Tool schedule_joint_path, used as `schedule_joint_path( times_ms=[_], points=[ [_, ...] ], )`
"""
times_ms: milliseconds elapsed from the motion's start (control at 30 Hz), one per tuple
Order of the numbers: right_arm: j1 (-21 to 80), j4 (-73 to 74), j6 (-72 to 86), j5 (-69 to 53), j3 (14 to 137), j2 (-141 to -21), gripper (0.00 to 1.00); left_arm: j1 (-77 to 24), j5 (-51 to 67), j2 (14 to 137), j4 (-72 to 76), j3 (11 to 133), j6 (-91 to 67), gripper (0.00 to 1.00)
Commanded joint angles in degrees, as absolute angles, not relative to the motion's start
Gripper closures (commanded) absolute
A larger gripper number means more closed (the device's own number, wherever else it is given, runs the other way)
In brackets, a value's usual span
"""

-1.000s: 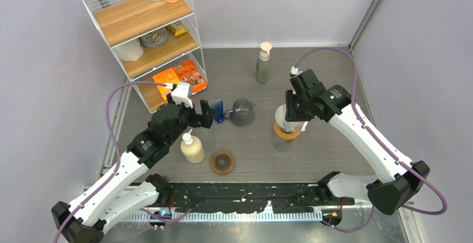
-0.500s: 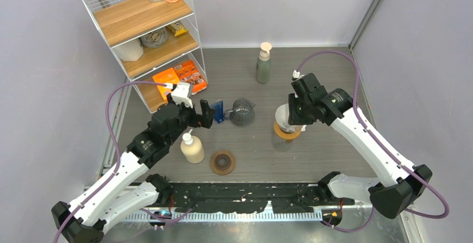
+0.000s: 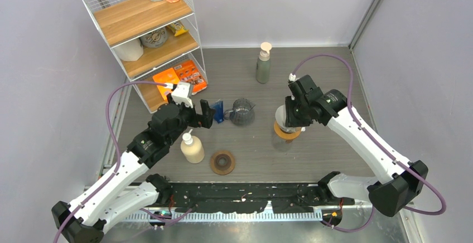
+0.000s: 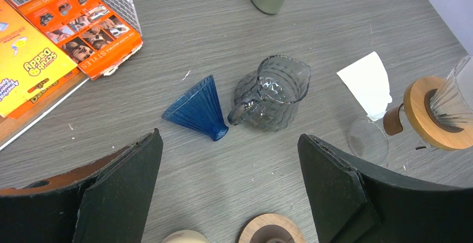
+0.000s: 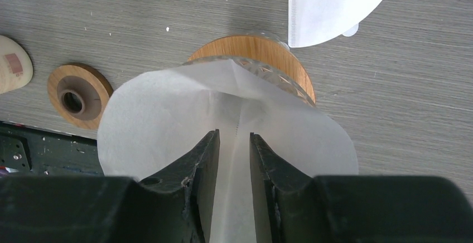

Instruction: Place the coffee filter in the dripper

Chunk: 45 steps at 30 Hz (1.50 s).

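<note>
My right gripper (image 5: 234, 142) is part open inside a white paper coffee filter (image 5: 167, 120), with no paper pinched between the two fingers. The filter's open cone rests over the glass dripper with a wooden collar (image 5: 279, 59). In the top view the right gripper (image 3: 293, 116) is directly above the dripper (image 3: 288, 133), and the white filter (image 3: 281, 115) shows at its left. My left gripper (image 4: 228, 187) is open and empty, well left of the dripper (image 4: 432, 109).
A second white filter (image 4: 365, 84) stands beside the dripper. A blue ribbed cone (image 3: 218, 111) and a grey glass jug (image 3: 242, 111) lie mid-table. A cream soap bottle (image 3: 192, 148), a wooden disc (image 3: 222, 162), a green bottle (image 3: 263, 63) and a wire shelf (image 3: 145, 37) stand around.
My right gripper has shifted slightly left and down with the filter, settling it over the dripper. The left arm has not moved.
</note>
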<state>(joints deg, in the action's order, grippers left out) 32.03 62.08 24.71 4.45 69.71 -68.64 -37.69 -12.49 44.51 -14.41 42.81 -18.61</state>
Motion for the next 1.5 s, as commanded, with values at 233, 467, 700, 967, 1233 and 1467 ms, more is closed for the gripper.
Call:
schedule_joint_path(
  times_ms=[233, 467, 700, 967, 1233, 1467],
  points=[
    [31.9, 59.4, 24.1, 3.0, 69.7, -70.3, 0.67, -37.4, -14.2, 43.5, -12.3, 42.8, -17.4, 0.00],
    [31.9, 61.2, 23.7, 5.3, 73.6, -69.5, 0.67, -37.4, -14.2, 43.2, -12.3, 42.8, -17.4, 0.00],
    [31.9, 63.6, 23.6, 8.3, 79.6, -66.9, 0.63, -37.4, -13.7, 42.6, -12.3, 42.7, -17.5, 0.00],
    [31.5, 63.4, 23.5, 14.3, 85.0, -61.8, 0.34, -37.4, -13.1, 41.1, -12.2, 42.8, -18.0, 0.01],
    [29.9, 51.7, 25.5, 24.9, 78.2, -53.3, 0.05, -37.4, -12.6, 40.6, -14.0, 43.8, -19.4, 0.00],
    [19.8, 43.3, 24.7, 20.6, 71.8, -50.3, 0.04, -37.4, -12.7, 41.8, -17.0, 45.2, -21.6, 0.01]
  ],
)
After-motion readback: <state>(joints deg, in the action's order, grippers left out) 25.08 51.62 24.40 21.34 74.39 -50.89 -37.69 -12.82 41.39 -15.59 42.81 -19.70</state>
